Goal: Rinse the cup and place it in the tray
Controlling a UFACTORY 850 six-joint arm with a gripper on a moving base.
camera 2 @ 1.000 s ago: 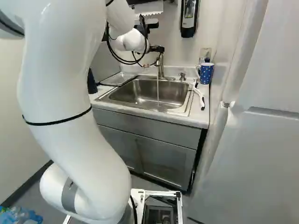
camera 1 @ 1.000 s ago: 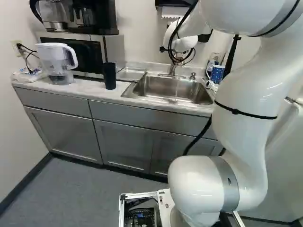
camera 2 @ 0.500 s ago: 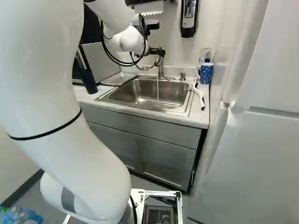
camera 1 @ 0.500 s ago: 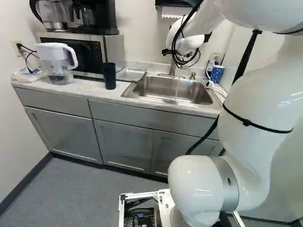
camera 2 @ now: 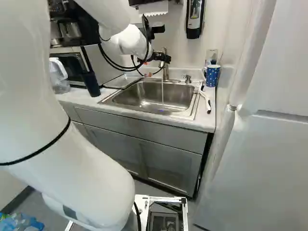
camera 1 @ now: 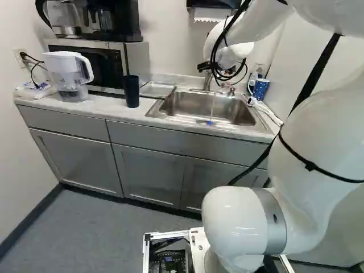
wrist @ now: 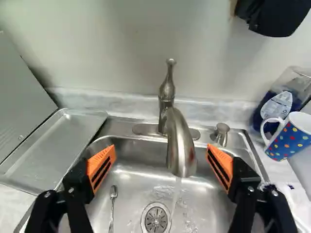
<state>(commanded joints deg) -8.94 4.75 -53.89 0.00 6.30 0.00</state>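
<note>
The sink (wrist: 138, 155) holds a small spoon (wrist: 113, 194), lying near the drain (wrist: 156, 219), and water (wrist: 176, 194) runs into it from the faucet (wrist: 181, 145). The polka-dot mug (wrist: 291, 138) stands upright on the counter (camera 1: 111, 110), on the far side of the sink from the tray (wrist: 48, 150) — I can't see what is in it. Just behind it is a bottle (wrist: 278, 104) with something dark blue inside. The tray lies beside the sink, its shallow rim facing up. Beyond, a black cup (camera 1: 131, 91) stands upright near the microwave (camera 1: 105, 68), its contents hidden from me, and a white-topped pitcher (camera 1: 68, 74) stands by the microwave's other end.

My arm (camera 1: 313, 142) rises from its base joint and reaches forward, its wrist above the back of the sink. My gripper (camera 2: 159, 66) is spread wide and holds nothing — one finger stands toward the tray, the other toward the mug, with the faucet's spout showing between them. It looks down into the sink at a slant.
</note>
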